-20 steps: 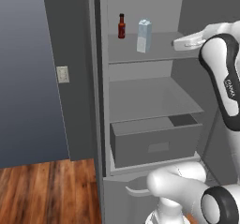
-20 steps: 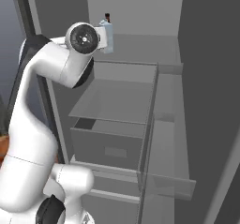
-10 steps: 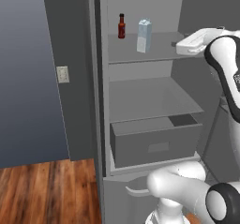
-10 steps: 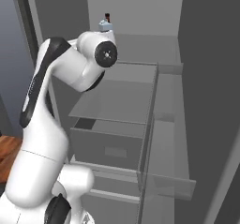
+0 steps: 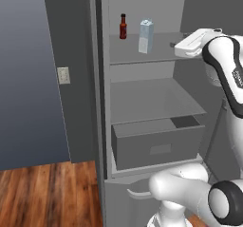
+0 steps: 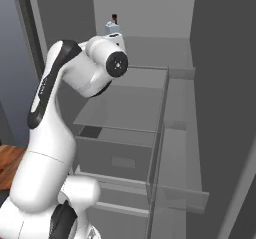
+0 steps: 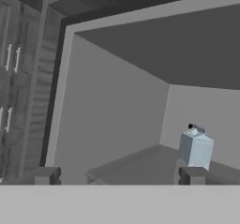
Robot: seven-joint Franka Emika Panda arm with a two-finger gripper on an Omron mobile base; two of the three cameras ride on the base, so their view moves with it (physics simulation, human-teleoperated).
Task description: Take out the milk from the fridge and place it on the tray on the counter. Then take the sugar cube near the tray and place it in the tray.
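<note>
Your milk stands upright on the fridge's top shelf, just right of a dark red bottle. Your gripper hangs at that shelf's level, well apart from the carton, with fingers spread wide and holding nothing.

A dark red bottle stands upright beside the milk on the fridge's top shelf.
</note>
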